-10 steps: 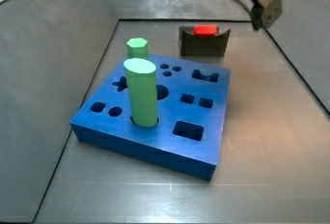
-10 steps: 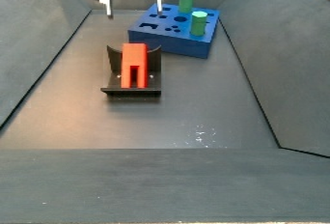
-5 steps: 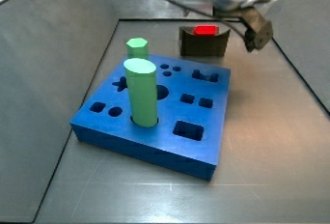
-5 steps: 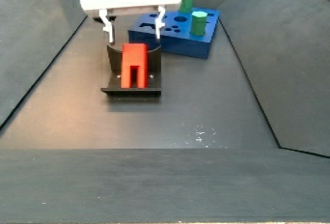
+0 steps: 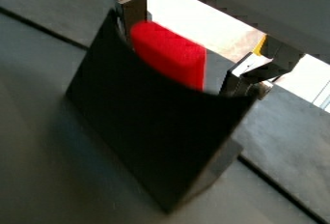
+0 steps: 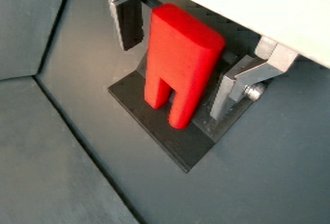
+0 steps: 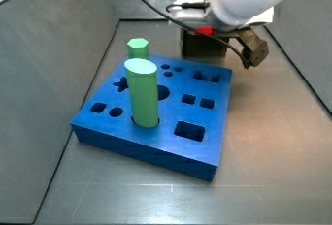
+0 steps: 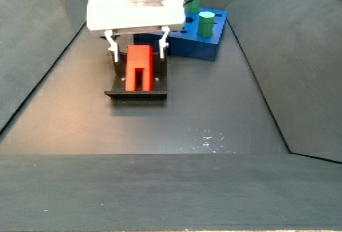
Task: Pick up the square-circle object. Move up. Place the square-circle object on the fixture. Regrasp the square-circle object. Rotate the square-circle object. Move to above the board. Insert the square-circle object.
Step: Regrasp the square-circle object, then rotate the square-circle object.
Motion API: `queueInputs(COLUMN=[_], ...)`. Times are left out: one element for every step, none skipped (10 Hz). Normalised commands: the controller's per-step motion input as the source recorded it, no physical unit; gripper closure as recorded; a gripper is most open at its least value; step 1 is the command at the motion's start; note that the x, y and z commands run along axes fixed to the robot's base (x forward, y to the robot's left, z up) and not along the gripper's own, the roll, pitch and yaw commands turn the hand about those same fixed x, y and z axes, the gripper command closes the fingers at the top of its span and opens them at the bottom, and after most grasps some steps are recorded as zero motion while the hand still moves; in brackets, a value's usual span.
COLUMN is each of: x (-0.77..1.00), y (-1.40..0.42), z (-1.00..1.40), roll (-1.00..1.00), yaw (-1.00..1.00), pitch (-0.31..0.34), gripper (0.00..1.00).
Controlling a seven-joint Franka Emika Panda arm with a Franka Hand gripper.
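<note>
In both wrist views: gripper (image 6: 178,59) down over the fixture (image 6: 165,141), jaws spread, silver fingers (image 6: 233,85) flanking the red peg (image 6: 178,61) resting on the fixture. In a side view: blue board (image 8: 187,40) just behind the fixture (image 8: 138,88).

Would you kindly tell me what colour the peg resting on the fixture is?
Bright red; the square-circle object shows best in a wrist view, between the pincer's open fingers.

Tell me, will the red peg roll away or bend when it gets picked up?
Probably not. The red peg has flat, blocky sides, so it likely stays put on the fixture. It looks solid and stiff. Its smooth surface might be a bit slippery for the tool, which straddles it, fingers either side.
</note>
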Motion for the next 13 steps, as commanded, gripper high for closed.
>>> queueInputs(x=[0.04,0.0,-0.84,-0.84,-0.84,-0.85,-0.86,-0.87,-0.89,-0.91,-0.95,-0.97,-1.0], y=[-0.04,0.0,0.11,0.1,0.1,0.09,0.09,0.09,0.08,0.08,0.08,0.08,0.07], z=[-0.18,0.0,1.0,1.0,1.0,1.0,1.0,1.0,1.0,1.0,1.0,1.0,0.97], roll=[0.07,0.0,0.0,-0.03,-0.07,-0.09,-0.1,-0.1,-0.12,-0.12,-0.14,-0.15,-0.15], yaw=[0.05,0.0,0.0,0.0,0.02,0.02,0.02,0.01,-0.01,-0.02,-0.05,-0.06,-0.09], pitch=[0.013,0.0,0.0,-0.023,-0.05,-0.062,-0.079,-0.101,-0.115,-0.124,-0.137,-0.142,-0.137], gripper=[0.0,1.0,1.0,1.0,1.0,1.0,1.0,1.0,1.0,1.0,1.0,1.0,1.0])
